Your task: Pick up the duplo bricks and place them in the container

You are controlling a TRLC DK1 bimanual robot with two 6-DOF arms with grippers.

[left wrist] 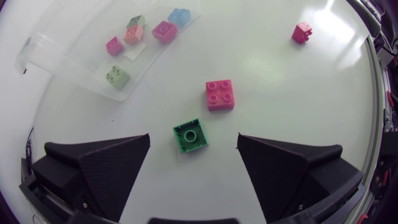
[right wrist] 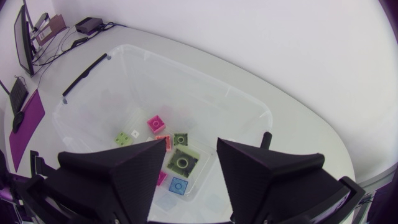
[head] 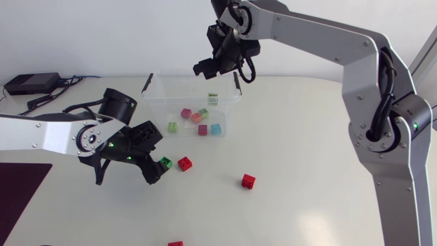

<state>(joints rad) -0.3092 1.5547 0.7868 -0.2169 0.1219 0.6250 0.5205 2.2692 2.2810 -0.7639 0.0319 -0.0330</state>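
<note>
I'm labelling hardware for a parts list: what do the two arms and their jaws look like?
Both the left arm and right arm have silver-grey links, black joints with small green lights, and black cables looping past the joints. The jaws are matte black, broad wedges with a finely textured surface.

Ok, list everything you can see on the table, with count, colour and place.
container: one, clear, back middle.
bricks in container: seven; two pale green, one dark green, pink, magenta, orange, blue.
green brick: one, on the table, untouched.
red bricks: three, on the table; one beside the green brick, one further right, one at the front edge.
black box: one, with cables, back left.
mat: one, dark purple, front left.
left tool: open, straddling the green brick.
right tool: open, above the container.
</note>
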